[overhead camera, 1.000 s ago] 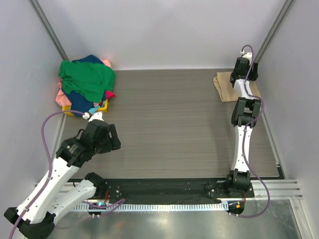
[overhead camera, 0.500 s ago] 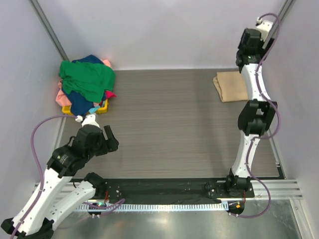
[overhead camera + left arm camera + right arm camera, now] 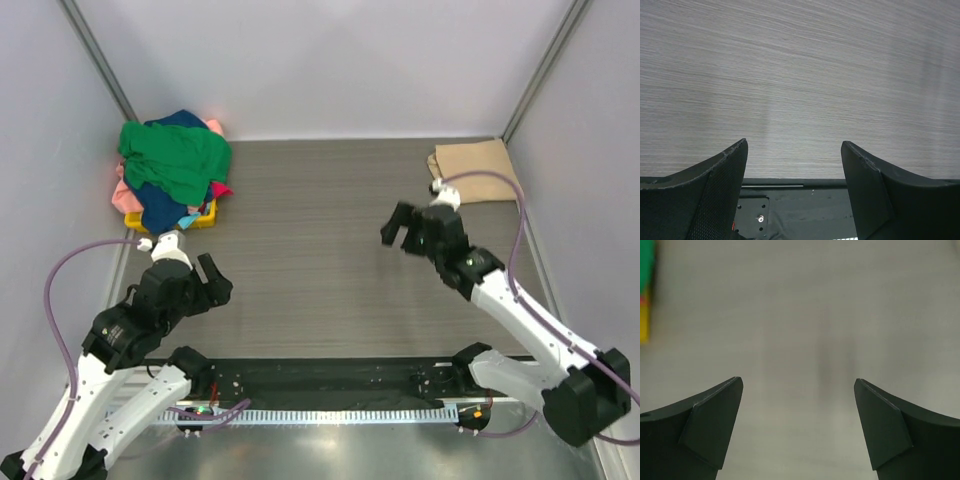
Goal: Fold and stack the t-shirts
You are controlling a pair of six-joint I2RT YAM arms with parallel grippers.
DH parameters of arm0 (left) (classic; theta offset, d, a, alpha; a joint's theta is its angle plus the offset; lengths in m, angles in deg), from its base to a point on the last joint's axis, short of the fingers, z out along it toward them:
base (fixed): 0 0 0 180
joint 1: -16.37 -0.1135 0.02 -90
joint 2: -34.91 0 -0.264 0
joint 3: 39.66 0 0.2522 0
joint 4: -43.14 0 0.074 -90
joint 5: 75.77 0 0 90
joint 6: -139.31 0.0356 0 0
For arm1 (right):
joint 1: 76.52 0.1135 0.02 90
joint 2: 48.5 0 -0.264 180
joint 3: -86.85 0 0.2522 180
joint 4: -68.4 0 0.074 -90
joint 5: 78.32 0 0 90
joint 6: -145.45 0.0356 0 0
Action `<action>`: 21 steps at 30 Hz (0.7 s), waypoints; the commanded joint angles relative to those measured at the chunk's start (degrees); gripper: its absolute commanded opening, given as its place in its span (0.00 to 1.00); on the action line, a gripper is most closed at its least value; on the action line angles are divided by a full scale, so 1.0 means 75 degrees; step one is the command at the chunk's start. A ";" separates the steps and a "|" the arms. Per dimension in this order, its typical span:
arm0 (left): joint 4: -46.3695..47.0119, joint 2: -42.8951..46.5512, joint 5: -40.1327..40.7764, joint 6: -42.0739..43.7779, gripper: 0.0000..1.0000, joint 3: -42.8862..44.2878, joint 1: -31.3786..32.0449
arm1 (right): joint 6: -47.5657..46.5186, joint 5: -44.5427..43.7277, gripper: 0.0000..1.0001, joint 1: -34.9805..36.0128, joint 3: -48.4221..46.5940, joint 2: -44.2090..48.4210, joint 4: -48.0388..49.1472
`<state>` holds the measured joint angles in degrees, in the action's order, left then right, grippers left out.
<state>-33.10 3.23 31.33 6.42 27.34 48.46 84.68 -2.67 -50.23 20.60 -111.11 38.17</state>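
Far-left corner of the desk (image 3: 320,210): loose pile of t-shirts (image 3: 165,185), unfolded, heaped over the yellow basket (image 3: 206,214). The green t-shirt (image 3: 175,155) is on top, with navy and pink showing under it.

Left claw (image 3: 215,281) hangs over bare desk near my front-left edge, just in front of the pile and not touching it. My left wrist cam shows the left claw (image 3: 794,144) spread wide with nothing between the fingers, only woodgrain and the black base rail.

Right claw (image 3: 400,232) is above mid-desk, pointing left. On its wrist cam the right claw (image 3: 797,381) is spread wide too and empty. That view is blurred, with a green and yellow smear at its left edge.

Far-right corner: the tan t-shirt (image 3: 475,160) is folded flat, lying alone, well apart from the left claw.
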 commanded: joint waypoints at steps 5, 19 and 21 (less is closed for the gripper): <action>0.0104 0.0228 0.0555 -0.0199 0.76 0.0039 -0.0037 | 0.1855 0.1561 1.00 0.0679 0.2368 0.3259 -0.0323; 0.0022 0.0474 0.1012 -0.0421 0.79 0.0062 -0.0037 | 0.1541 0.2121 1.00 0.0668 0.2756 0.3930 -0.0605; -0.0036 0.0614 0.1280 -0.0492 0.86 0.0109 -0.0037 | 0.1376 0.2218 1.00 0.0679 0.2745 0.3930 -0.0523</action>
<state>-33.45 6.22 36.99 4.14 27.32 48.46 97.07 11.28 -45.25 41.94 -81.67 31.87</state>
